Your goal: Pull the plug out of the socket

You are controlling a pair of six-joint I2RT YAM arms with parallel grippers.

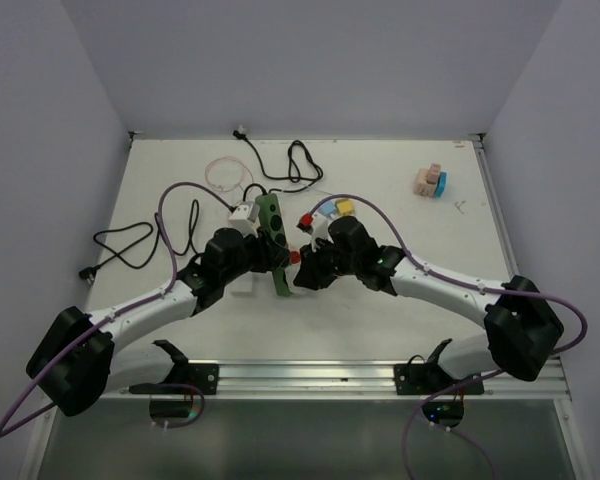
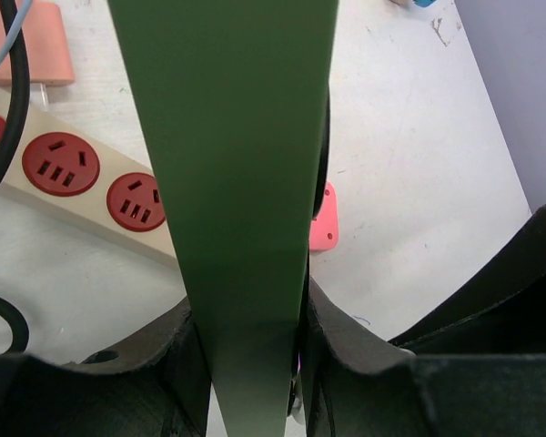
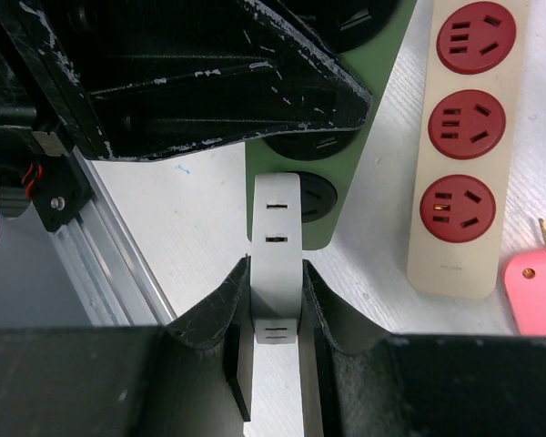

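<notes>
The socket is a green power strip [image 1: 272, 228] held up between the two arms. In the left wrist view the green strip [image 2: 237, 164] fills the middle, and my left gripper [image 2: 250, 314] is shut on its sides, both fingers pressed against it. The plug [image 3: 278, 246] is a white, flat block. It stands in the end outlet of the green strip [image 3: 382, 64]. My right gripper [image 3: 276, 273] is shut on the plug, one finger [image 3: 218, 309] on each flank. Seen from above, my left gripper [image 1: 268, 262] and right gripper [image 1: 298, 270] meet at the strip's near end.
A beige strip with red outlets [image 3: 464, 137] lies beside the green one, also visible as the beige strip [image 2: 73, 182]. A pink part [image 3: 537, 291] sits near it. Black cables [image 1: 130, 245] loop at the left and back. Coloured blocks [image 1: 430, 183] stand at the back right.
</notes>
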